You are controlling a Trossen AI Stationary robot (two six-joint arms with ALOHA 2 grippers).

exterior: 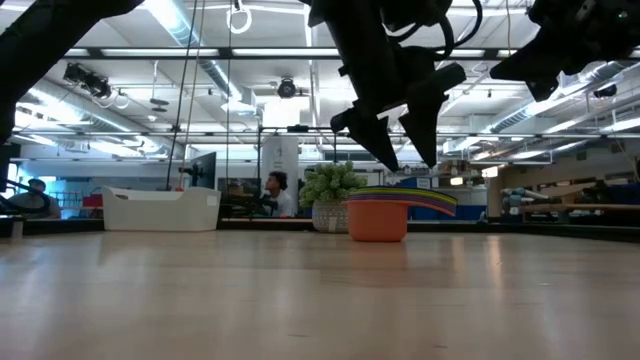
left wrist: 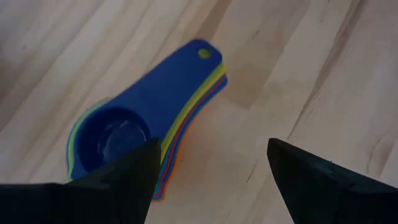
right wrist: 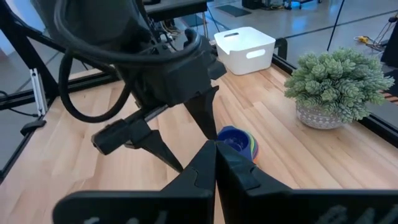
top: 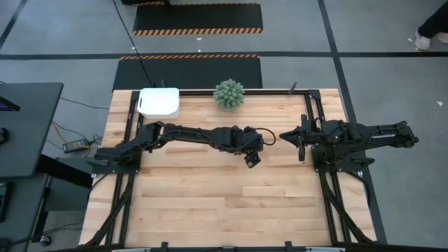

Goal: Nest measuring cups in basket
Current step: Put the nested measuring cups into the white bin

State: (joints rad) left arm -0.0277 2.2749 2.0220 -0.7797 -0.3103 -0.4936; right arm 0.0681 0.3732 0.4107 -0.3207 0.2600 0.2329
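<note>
The measuring cups (left wrist: 140,121) are nested in one stack, blue on top and the orange cup (exterior: 378,220) at the bottom, standing on its base on the table. Their handles (exterior: 425,202) fan out to one side. My left gripper (left wrist: 211,149) hovers open just above the stack, touching nothing, and hides it in the high view (top: 252,155). The white basket (top: 159,102) stands near the table's far edge, to the left. My right gripper (right wrist: 215,149) is shut and holds nothing, waiting to the right of the stack (top: 302,140).
A green spiky plant in a pot (top: 229,94) stands at the far edge, just beyond the cups and to the right of the basket. Black frame rails (top: 311,115) run along the table's sides. Bare wood (top: 224,203) stretches toward the near edge.
</note>
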